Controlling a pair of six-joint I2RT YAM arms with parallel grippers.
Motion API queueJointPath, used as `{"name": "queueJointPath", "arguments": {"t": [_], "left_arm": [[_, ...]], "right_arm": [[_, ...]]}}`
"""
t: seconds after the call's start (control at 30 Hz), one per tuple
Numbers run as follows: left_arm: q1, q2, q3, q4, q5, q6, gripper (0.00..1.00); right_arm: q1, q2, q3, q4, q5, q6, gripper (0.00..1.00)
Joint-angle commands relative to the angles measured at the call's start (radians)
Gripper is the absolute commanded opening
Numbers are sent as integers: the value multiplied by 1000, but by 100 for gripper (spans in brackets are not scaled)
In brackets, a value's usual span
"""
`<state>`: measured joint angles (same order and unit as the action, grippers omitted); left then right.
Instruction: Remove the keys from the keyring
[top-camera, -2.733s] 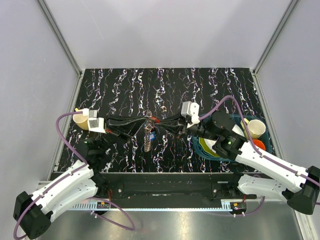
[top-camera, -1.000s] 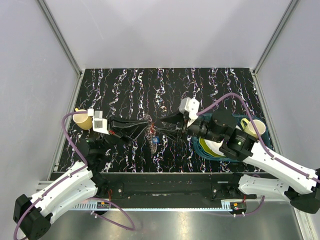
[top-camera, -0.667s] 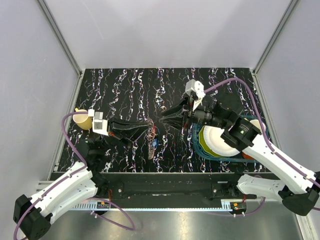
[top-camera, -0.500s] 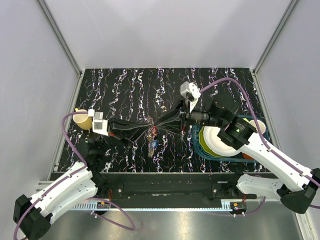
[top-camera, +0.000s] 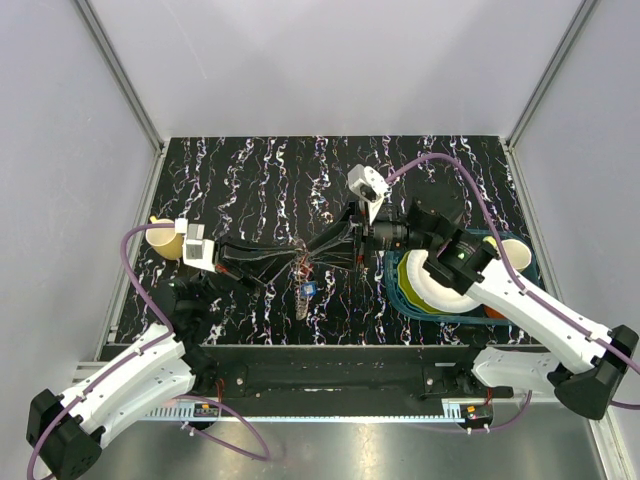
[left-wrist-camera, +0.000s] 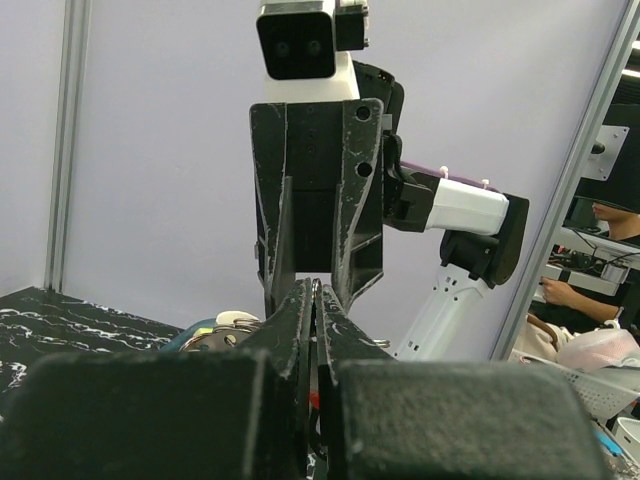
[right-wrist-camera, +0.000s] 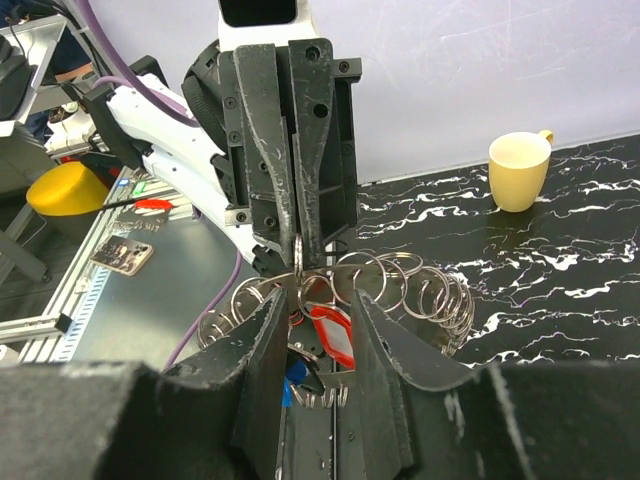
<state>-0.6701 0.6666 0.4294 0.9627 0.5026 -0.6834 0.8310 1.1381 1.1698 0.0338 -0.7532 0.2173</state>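
The left end effector (left-wrist-camera: 316, 300) is pressed together on one loop of the keyring (right-wrist-camera: 400, 285), which hangs from it over the middle of the desk (top-camera: 250, 170). The right end effector (right-wrist-camera: 318, 305) meets it tip to tip, slightly spread, with the red key (right-wrist-camera: 330, 337) between its fingers. Whether it pinches the key I cannot tell. The blue key (right-wrist-camera: 293, 375) hangs just below.

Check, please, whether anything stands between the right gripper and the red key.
Nothing visible blocks it: the red key shows between the parted fingers of the right gripper. Only loops of the keyring crowd around it, hanging from the shut left gripper.
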Motion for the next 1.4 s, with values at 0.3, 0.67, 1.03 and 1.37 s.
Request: {"name": "queueJointPath", "arguments": {"t": [0.3,0.67,1.03,1.37], "left_arm": [[6,-13,3,96,10,-5,0],[6,-9,5,96,10,-7,0],[6,10,6,105,13,-16,0],[7,-28,14,-16,-29,7,8]], "right_arm": [[-3,26,-9,100,-40,42,35],[-3,32,-33,163,-38,73,30],[-1,45,-59,227,-28,93,22],[-3,-37,-150,336,-63,39,0]]}}
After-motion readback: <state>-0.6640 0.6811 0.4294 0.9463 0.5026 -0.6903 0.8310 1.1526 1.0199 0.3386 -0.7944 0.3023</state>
